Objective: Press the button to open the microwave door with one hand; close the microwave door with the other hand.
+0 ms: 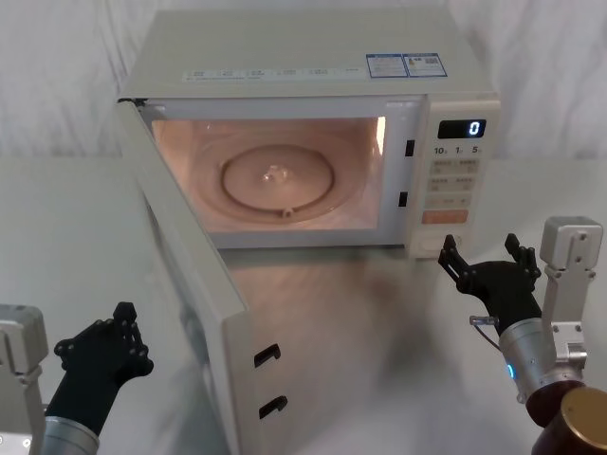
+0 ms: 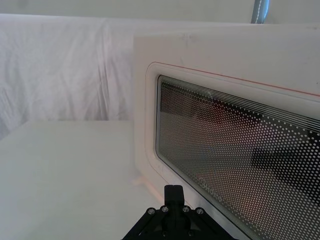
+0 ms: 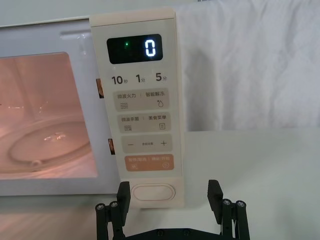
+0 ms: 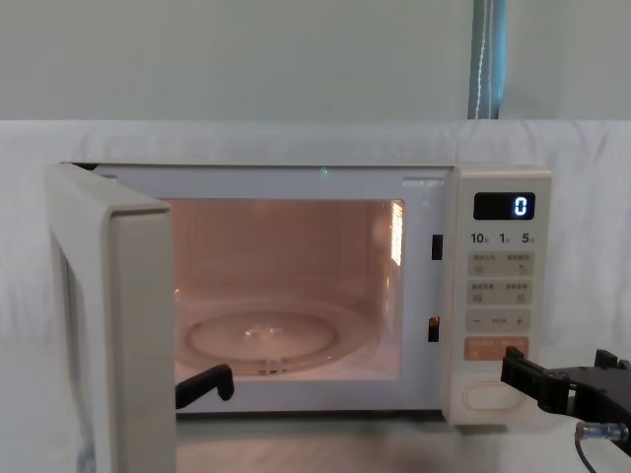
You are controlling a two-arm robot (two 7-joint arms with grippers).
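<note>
**Obs 1:** While the right gripper (image 3: 169, 200) hangs just in front of the panel's lower end, its jaws stand wide apart and empty, one finger either side of the button (image 3: 152, 192) in the right wrist view, not touching it. Head view puts this gripper (image 1: 482, 261) at about 4 o'clock from the microwave (image 1: 313, 123).

**Obs 2:** Left gripper (image 1: 102, 346) sits at about 8 o'clock, on the outer side of the microwave door (image 1: 204, 313), near it but apart. Fingers closed together, nothing held. Its wrist camera looks onto the door's dotted window (image 2: 240, 155) from close by.

**Obs 1:** Door swung well out toward the robot, hinged on the left. Cavity lit, glass turntable (image 1: 277, 180) bare. Judgement: pressing is done; the closing step is in hand.

**Obs 2:** Agreed. Next move likely calls for the left gripper to meet the door's outer face near the free edge and sweep it toward 12 o'clock until both latch hooks (image 1: 269, 379) seat. The right gripper is probably best kept off the button.

**Obs 1:** Legible writing: display (image 3: 134, 48) reads "0"; below it "10", "1", "5"; a "−" and "+" key. Other keys and the orange button (image 3: 149, 162) carry small Chinese characters. Top stickers (image 1: 402, 64) too small to read. No brand mark legible.
</note>
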